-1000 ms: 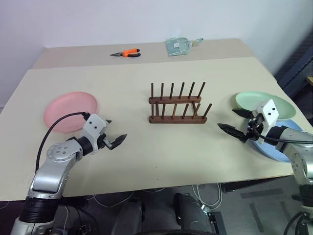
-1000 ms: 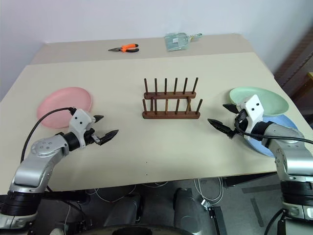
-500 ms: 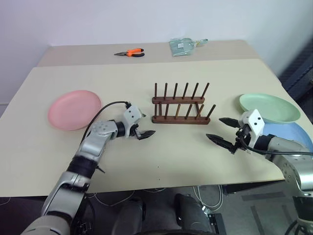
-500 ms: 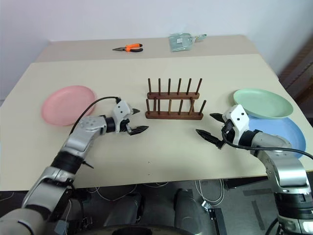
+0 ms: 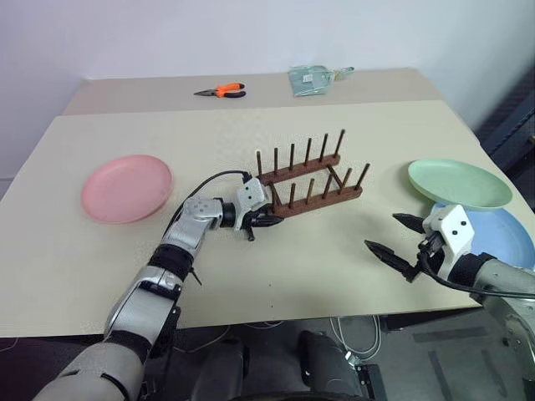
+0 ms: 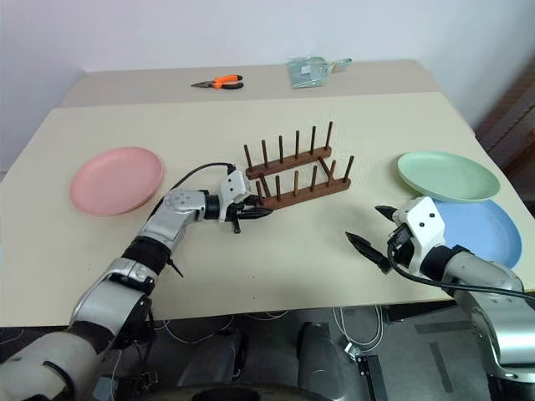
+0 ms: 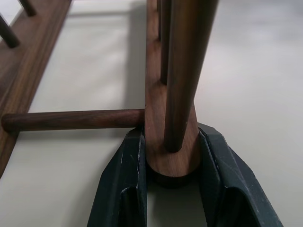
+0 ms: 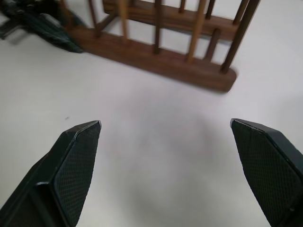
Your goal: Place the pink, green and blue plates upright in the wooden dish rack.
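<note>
A pale beige counter (image 5: 251,276) stands against a plain white wall, with orange pliers (image 5: 221,90) and a clear packet (image 5: 313,79) at its far edge. The rack (image 5: 308,180) sits mid-counter, skewed, its left end nearer the robot than its right. No plate is in it yet. The pink plate (image 5: 127,187) lies flat well to the left. The green plate (image 5: 458,183) lies to the right, overlapping the far edge of the blue plate (image 6: 472,231).

The main risk lies at the rack. The left gripper (image 7: 173,177) pinches only the rounded end of the near rail, so any pull or push acts at one corner. From this hold the rack could swing further round, tip, or slip out of the fingers, since it is light and the grip is narrow. A badly angled rack would make its slots harder to reach from the plates' sides. The peg just above the fingers could also take a knock if the wrist tilts.

The left gripper is closed on that rail end, one finger (image 7: 123,184) pressed to each side of the wood, beside the cross dowel. The right gripper (image 6: 374,230) hovers above bare counter between the rack and the blue plate, spread wide and holding nothing.
</note>
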